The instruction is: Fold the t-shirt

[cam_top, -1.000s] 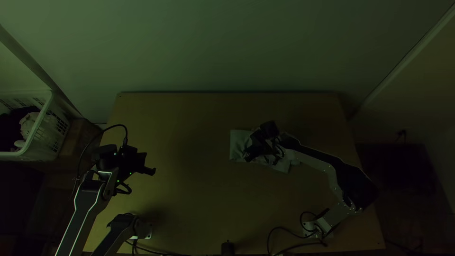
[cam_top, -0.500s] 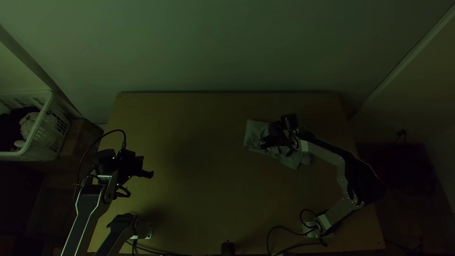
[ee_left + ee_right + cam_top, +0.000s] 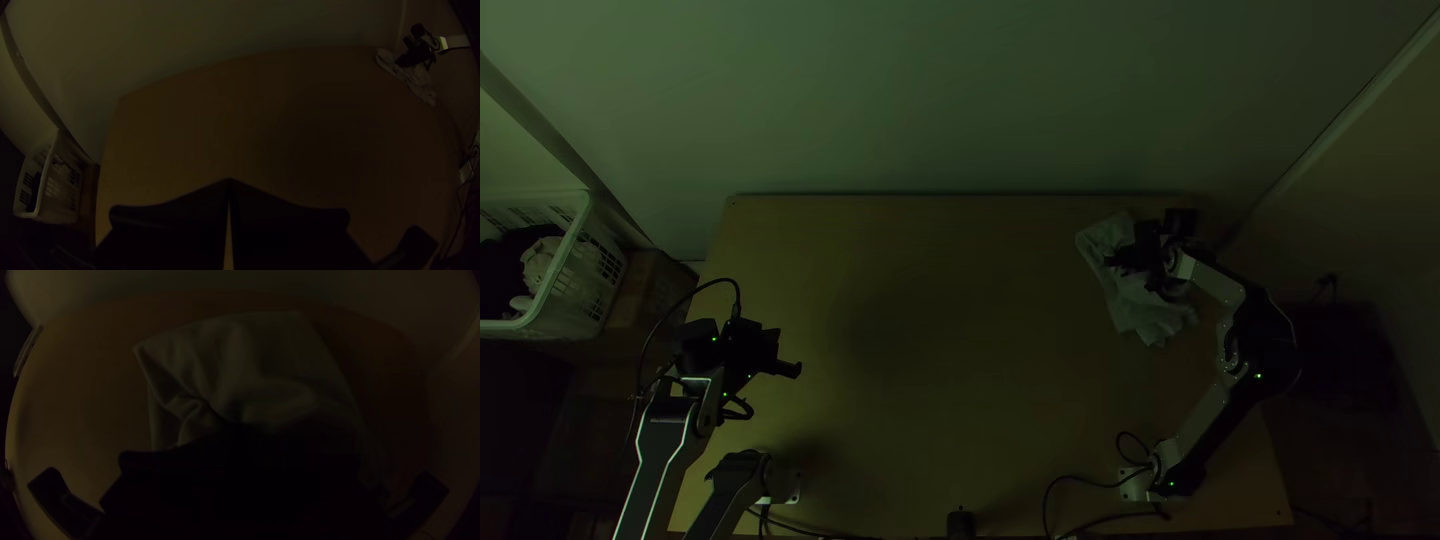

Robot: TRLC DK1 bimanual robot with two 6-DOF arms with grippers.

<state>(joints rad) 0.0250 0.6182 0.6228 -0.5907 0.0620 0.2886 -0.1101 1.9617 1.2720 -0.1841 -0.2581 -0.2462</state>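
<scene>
The pale t-shirt (image 3: 1147, 315) lies in a loosely folded, rumpled bundle near the table's far right corner. Over it is my right gripper (image 3: 1120, 262), shut on its upper layer. In the right wrist view, creases in the t-shirt (image 3: 260, 370) run toward the right gripper (image 3: 242, 429), whose dark fingers cover the pinched part. Far from the cloth, my left gripper (image 3: 791, 369) is above the table's left side; in the left wrist view the left gripper (image 3: 229, 182) is shut with nothing between its tips.
A white basket (image 3: 568, 262) with clothes inside stands left of the wooden table (image 3: 910, 300). Black cables (image 3: 1080, 482) lie along the near edge, beside a small dark object (image 3: 961, 523). A wall rises behind the table's far edge.
My right gripper has moved toward the far right corner, dragging the t-shirt along, and the cloth has become more rumpled and turned. The left arm has shifted only slightly.
</scene>
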